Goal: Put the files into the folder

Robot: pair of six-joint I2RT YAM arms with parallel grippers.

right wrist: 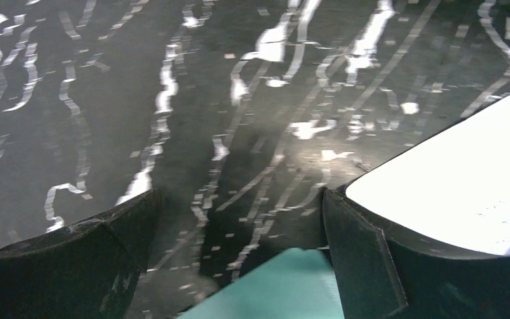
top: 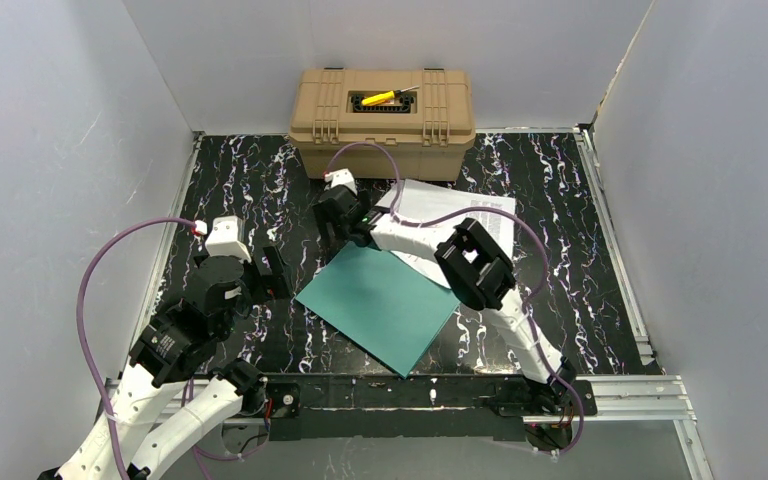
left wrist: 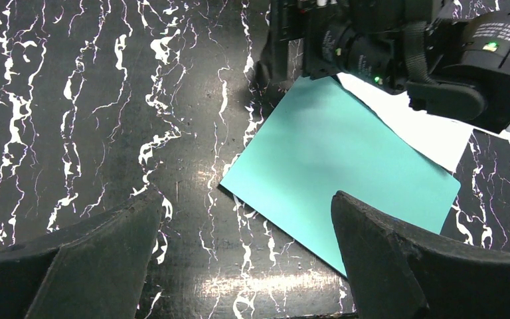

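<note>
A teal folder (top: 380,305) lies shut and flat on the black marbled mat; it also shows in the left wrist view (left wrist: 345,173) and its far corner in the right wrist view (right wrist: 285,286). The white files (top: 450,215) lie behind it, partly under the right arm; they show too in the left wrist view (left wrist: 431,133) and the right wrist view (right wrist: 465,179). My right gripper (top: 338,222) is open and empty, low over the folder's far corner. My left gripper (top: 268,270) is open and empty, left of the folder.
A tan hard case (top: 382,120) with a yellow tool on its lid stands at the back of the mat. Grey walls close in the left, right and back. Metal rails run along the mat's edges.
</note>
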